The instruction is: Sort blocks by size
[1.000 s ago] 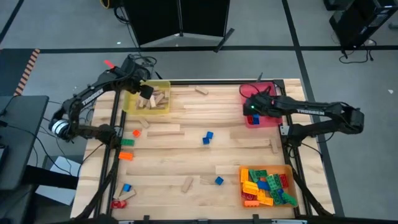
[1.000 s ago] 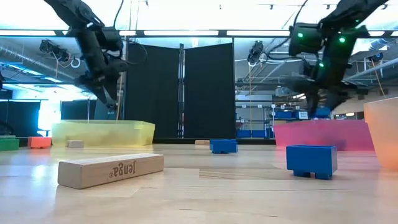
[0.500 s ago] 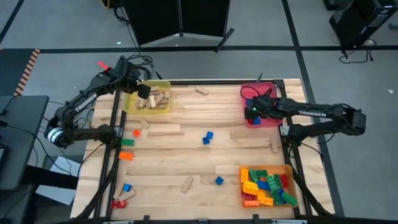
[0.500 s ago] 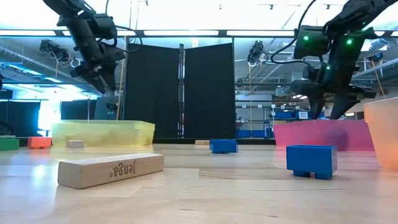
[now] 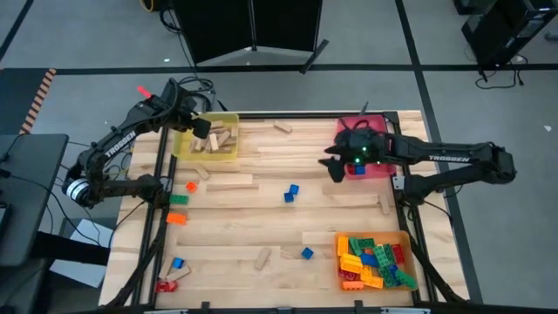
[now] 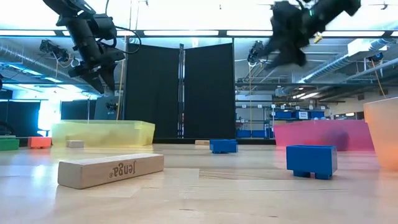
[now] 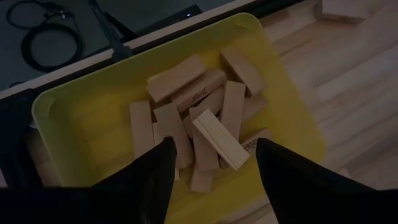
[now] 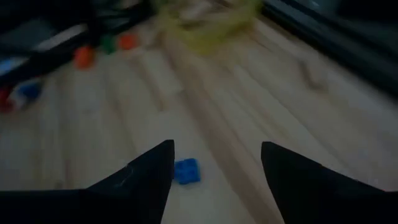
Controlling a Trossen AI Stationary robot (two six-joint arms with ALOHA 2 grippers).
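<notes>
Since a second ago we have swung our right gripper (image 5: 333, 166) off the red tray (image 5: 377, 166), jaws apart and empty; our left gripper (image 5: 201, 129), also parted and empty, hangs over the yellow tray (image 7: 74, 112) of wooden blocks (image 7: 214, 138). Next, likely the small blue brick (image 8: 186, 171) left of the red tray: light, rigid, slick-sided, best pinched across flat faces. Red tray contents stay partly hidden.

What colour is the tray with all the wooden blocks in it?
Yellow tray; the left wrist view shows it best.
</notes>
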